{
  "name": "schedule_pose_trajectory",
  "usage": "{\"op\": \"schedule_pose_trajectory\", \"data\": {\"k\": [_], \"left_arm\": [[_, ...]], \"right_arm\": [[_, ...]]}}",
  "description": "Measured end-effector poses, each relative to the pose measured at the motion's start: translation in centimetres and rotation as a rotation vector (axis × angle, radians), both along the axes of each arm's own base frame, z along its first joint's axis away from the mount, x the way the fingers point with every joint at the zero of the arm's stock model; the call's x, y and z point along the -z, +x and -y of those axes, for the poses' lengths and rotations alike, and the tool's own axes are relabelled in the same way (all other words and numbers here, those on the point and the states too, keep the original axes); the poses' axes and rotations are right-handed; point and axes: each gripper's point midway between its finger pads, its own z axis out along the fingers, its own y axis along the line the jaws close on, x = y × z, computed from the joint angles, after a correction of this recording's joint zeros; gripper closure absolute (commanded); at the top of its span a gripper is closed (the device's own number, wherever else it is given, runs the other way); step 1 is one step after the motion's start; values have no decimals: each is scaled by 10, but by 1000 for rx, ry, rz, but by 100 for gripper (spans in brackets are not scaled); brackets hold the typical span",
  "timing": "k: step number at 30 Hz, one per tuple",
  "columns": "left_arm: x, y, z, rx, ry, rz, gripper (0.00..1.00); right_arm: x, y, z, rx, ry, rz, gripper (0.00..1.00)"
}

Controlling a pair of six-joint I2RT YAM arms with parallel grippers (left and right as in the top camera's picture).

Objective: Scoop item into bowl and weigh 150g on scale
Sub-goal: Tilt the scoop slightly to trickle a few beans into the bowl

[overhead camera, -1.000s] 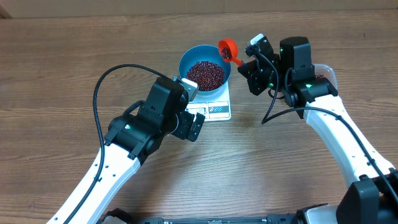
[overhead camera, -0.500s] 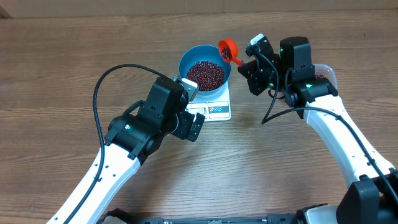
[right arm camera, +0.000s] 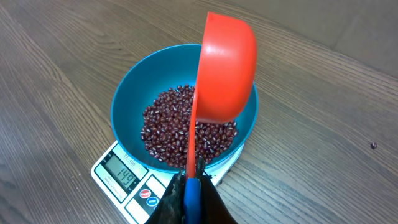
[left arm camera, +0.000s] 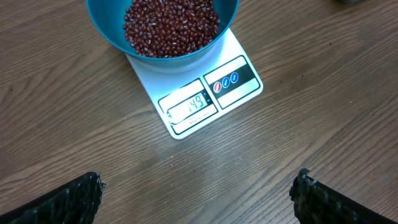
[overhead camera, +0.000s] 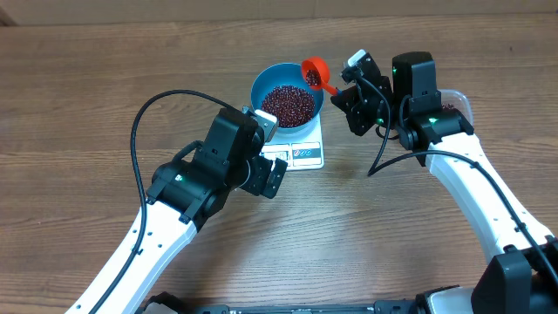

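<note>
- On the scale (left arm camera: 208, 93), which lies flat on the wooden worktop (overhead camera: 87, 105), stands the blue bowl (overhead camera: 261, 85); it overhangs the platform and leaves only the display edge bare; the display reads 149.
- In the bowl, directly above the scale, lie the beans (left arm camera: 171, 28); they form a loose, dark red-brown heap that covers the bottom and stops well short of the rim.
- Above the far right side of the scale, the right hand (right arm camera: 191, 198) is pressed together on the handle of an orange-red scoop (right arm camera: 225, 68); the cup hangs over the bowl's rim, tipped on its side; a few beans lie in it, though the right wrist view shows only its back.
- On the near side of the scale, the left hand (left arm camera: 198, 202) hangs above bare worktop, spread wide and holding nothing; its camera looks straight down at the display.
- The step in hand, as I judge it, is the fine topping-up at the end of the weighing; the reading is one short of the target.
- The next move calls for a very small dose: a slight tilt or a gentle tap so that only a few beans drop, then a pause while the display settles; a full pour would likely overshoot, and beans would then have to come out again.
</note>
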Motion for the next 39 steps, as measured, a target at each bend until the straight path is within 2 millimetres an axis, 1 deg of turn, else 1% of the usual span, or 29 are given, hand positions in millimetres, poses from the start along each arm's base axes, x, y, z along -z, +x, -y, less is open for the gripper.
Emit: {"op": "schedule_pose_trajectory", "data": {"k": [14, 21, 24, 30, 39], "left_arm": [[0, 0, 0, 0, 0, 0, 0], [0, 0, 0, 0, 0, 0, 0], [0, 0, 0, 0, 0, 0, 0], [0, 0, 0, 0, 0, 0, 0], [0, 0, 0, 0, 0, 0, 0]], "right_arm": [[2, -7, -4, -65, -19, 13, 96], [3, -4, -1, -6, 2, -25, 96], [7, -10, -3, -37, -15, -29, 96], [1, -5, -7, -40, -7, 3, 96], [1, -6, -7, 17, 42, -55, 96]]}}
